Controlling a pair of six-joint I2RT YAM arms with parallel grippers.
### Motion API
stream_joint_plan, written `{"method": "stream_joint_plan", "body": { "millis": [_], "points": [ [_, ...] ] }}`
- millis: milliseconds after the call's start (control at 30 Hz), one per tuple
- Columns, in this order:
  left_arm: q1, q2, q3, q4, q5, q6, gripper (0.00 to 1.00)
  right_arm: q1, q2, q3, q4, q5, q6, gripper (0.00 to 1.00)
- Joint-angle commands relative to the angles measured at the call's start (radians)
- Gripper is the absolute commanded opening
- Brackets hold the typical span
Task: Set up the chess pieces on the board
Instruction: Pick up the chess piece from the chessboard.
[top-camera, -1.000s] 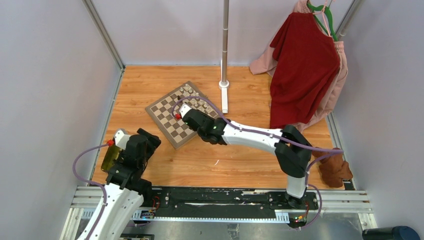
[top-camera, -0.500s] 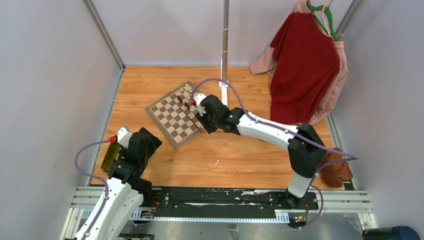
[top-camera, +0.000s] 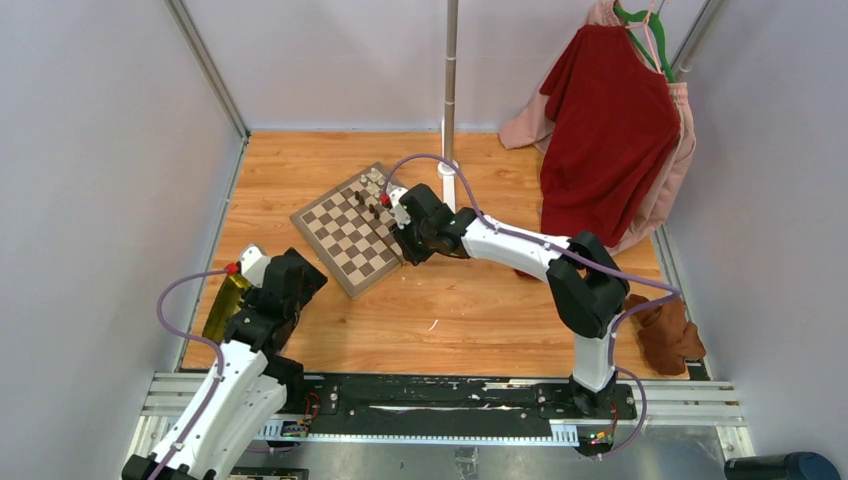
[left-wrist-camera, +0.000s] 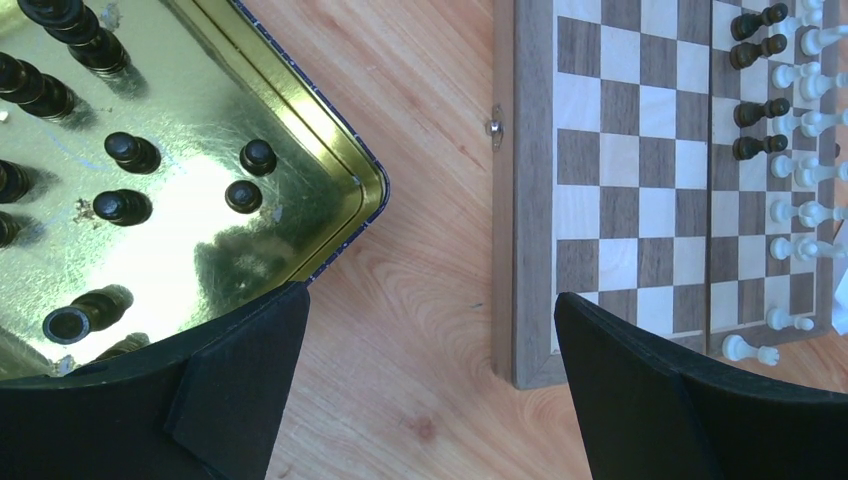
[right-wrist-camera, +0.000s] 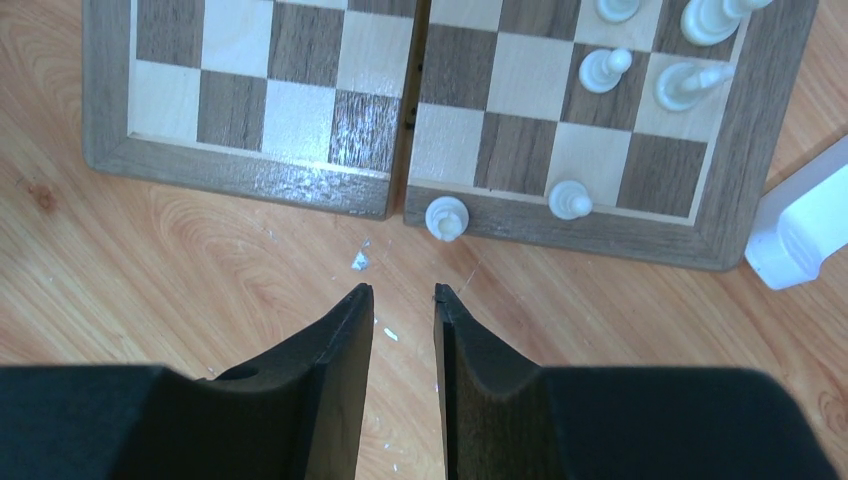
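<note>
1. The white-and-black jointed left arm (top-camera: 235, 375) is folded close to its base, with its wrist bent to look straight down.
2. Its black two-finger left gripper (left-wrist-camera: 430, 300) is spread wide (about as wide as it goes) and holds nothing.
3. The white-and-black jointed right arm (top-camera: 512, 244) rises to a black elbow, then stretches forward and leftward.
4. The black two-finger right gripper (right-wrist-camera: 402, 292) points down, its fingers a narrow slit apart with nothing between them.
</note>
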Motion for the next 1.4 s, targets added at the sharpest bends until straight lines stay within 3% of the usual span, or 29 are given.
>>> {"method": "stream_joint_plan", "body": {
  "millis": [0, 1000, 1133, 1367],
  "points": [
    [-0.005, 0.024, 0.022, 0.053, -0.031, 0.015, 1.00, -0.022, 0.036, 0.048, -0.001, -0.027, -0.004, 0.33],
    [-0.003, 0.119, 0.034, 0.133, -0.048, 0.049, 1.00, -0.075, 0.172, 0.172, -0.024, -0.063, -0.026, 0.35],
    [0.002, 0.137, 0.034, 0.148, -0.042, 0.052, 1.00, -0.081, 0.187, 0.187, -0.033, -0.072, -0.027, 0.31],
    [0.012, 0.153, 0.033, 0.162, -0.032, 0.055, 1.00, -0.085, 0.190, 0.194, -0.044, -0.084, -0.029, 0.11]
  ]
}}
